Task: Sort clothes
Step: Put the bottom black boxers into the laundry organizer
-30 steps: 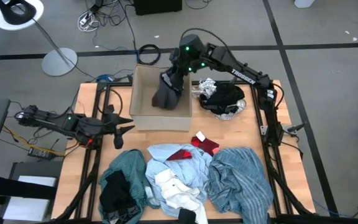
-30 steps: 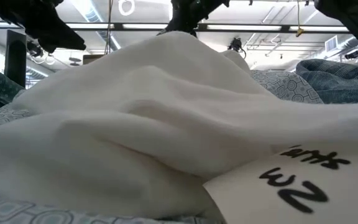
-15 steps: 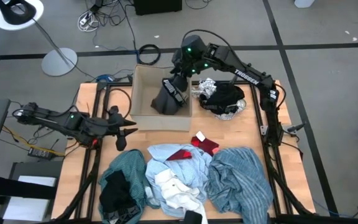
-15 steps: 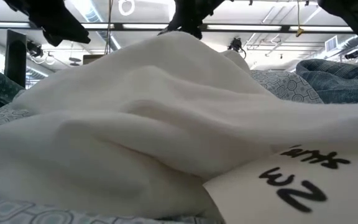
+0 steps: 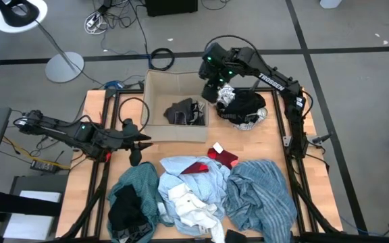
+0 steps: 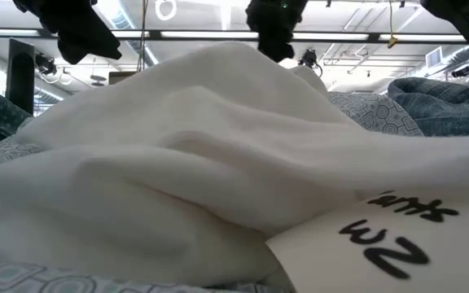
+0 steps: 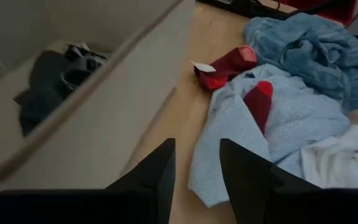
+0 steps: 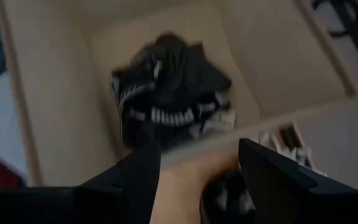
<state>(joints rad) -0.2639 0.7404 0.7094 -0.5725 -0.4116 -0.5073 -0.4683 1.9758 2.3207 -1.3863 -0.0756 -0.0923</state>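
My right gripper (image 5: 211, 91) hangs with fingers spread and empty at the cardboard box's (image 5: 155, 91) three o'clock rim; the dark garment (image 5: 184, 111) lies inside. That drop looks finished. Next I judge I should swing toward six o'clock, where the unsorted clothes (image 5: 201, 192) lie heaped. My left gripper (image 5: 140, 140) waits open beside the box.

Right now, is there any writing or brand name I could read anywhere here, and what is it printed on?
"TROSSEN": white letters along the right arm, small but readable from above.
Black handwriting on a white tag lying on the white garment in the low view: upside down, it looks like "WS" over a second, cut-off word; not surely readable.
Small white tag on the red garment: too small to read.
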